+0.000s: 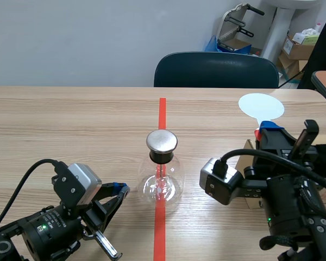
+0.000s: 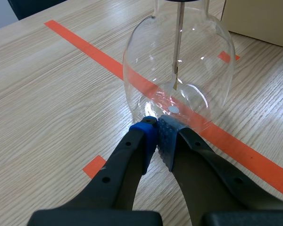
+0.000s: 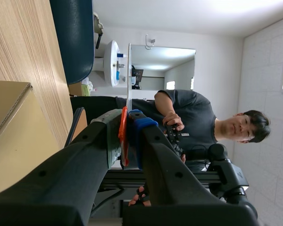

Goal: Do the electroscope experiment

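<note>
A glass-flask electroscope (image 1: 162, 174) with a round metal cap (image 1: 162, 141) stands at the centre of a wooden table (image 1: 70, 119), squarely on the orange-red tape line (image 1: 162, 111). A thin metal rod (image 2: 178, 42) hangs down inside the bulb.

At about 8 o'clock from the flask, the left gripper (image 1: 121, 188) lies low over the tabletop with its fingers pressed together on nothing. In the left wrist view, its blue pads (image 2: 146, 134) meet right at the foot of the glass; whether they touch it cannot be told.

At 3 o'clock from the flask, the right gripper (image 1: 269, 130) pinches the orange-red handle (image 3: 123, 141) of a white disc paddle (image 1: 261, 106). The handle sits flat between the pads, and the disc is held out at roughly 2 o'clock from the flask, well apart from the metal cap. A cardboard box (image 1: 248, 148) sits on the table under the right arm.

A dark blue chair (image 1: 214, 69) stands at 12 o'clock behind the table. In the right wrist view, a person in a dark T-shirt (image 3: 198, 122) appears beyond the gripper.
</note>
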